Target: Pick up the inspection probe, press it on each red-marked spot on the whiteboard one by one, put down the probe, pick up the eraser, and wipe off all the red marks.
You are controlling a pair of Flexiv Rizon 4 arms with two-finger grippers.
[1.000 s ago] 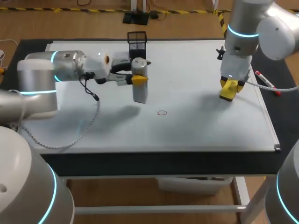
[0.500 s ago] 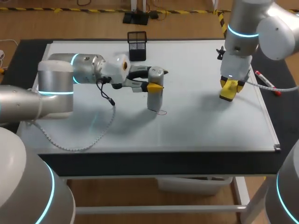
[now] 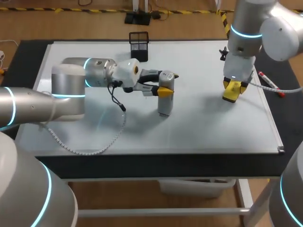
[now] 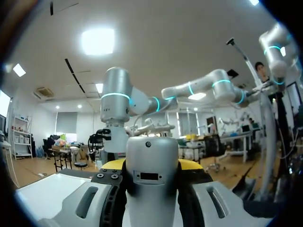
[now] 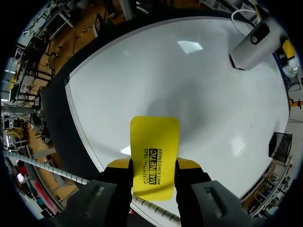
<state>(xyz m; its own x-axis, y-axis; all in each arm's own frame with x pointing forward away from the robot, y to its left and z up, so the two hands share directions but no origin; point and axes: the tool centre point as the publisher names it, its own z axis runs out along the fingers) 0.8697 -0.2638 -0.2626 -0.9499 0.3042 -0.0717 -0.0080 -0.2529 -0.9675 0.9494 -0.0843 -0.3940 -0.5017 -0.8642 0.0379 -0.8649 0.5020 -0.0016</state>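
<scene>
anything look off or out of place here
Nothing spilled or damaged. One oddity: the right gripper already holds the eraser while the left gripper has the probe upright above the whiteboard.

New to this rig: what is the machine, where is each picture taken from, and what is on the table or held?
Two robot arms, left and right, work over a whiteboard lying on a table. The wide picture looks down from above and behind; each round one comes from a wrist camera. The left gripper is shut on a silver inspection probe, upright, its end above the board. The right gripper is shut on a yellow eraser. A black mesh cup stands at the far edge.
</scene>
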